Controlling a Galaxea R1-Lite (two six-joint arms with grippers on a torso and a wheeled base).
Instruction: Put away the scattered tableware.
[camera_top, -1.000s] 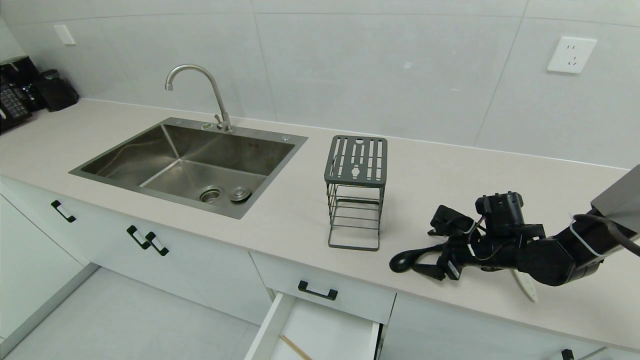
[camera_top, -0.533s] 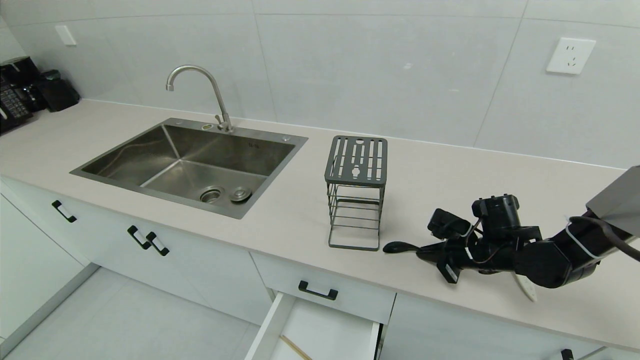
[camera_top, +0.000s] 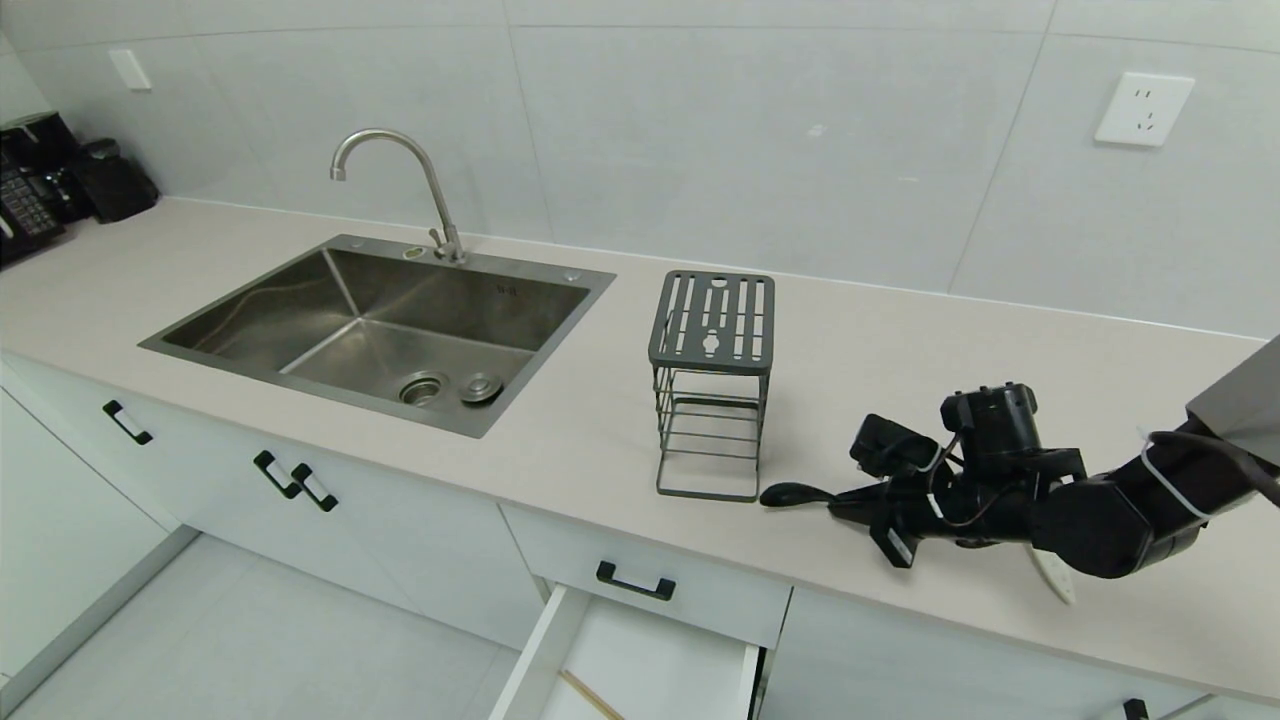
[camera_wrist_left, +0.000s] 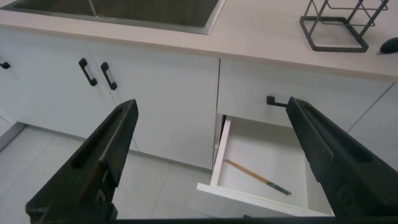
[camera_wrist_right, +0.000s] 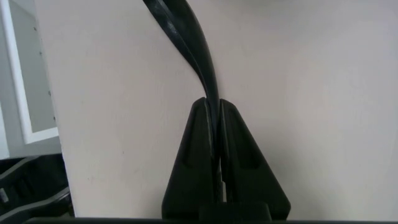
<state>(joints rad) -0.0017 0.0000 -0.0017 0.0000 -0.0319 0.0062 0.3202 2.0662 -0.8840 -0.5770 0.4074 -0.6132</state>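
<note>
A black spoon (camera_top: 792, 494) is held level just over the beige counter (camera_top: 560, 440), its bowl toward the wire rack (camera_top: 712, 385). My right gripper (camera_top: 848, 503) is shut on its handle; in the right wrist view the fingers (camera_wrist_right: 239, 143) pinch the thin black handle (camera_wrist_right: 186, 37). A white utensil (camera_top: 1052, 577) lies on the counter under the right arm. My left gripper (camera_wrist_left: 214, 165) hangs open in front of the cabinets, over the open drawer (camera_wrist_left: 221, 155), which holds a chopstick (camera_wrist_left: 255, 177).
A steel sink (camera_top: 380, 330) with a faucet (camera_top: 400, 165) is set into the counter to the left of the rack. Black appliances (camera_top: 60, 185) stand at the far left. The open drawer (camera_top: 640, 670) sticks out below the counter's front edge.
The right gripper's fingers, spread around the spoon's handle a second ago, have shut on it. The spoon has swung level and its bowl has shifted left and a little up.
</note>
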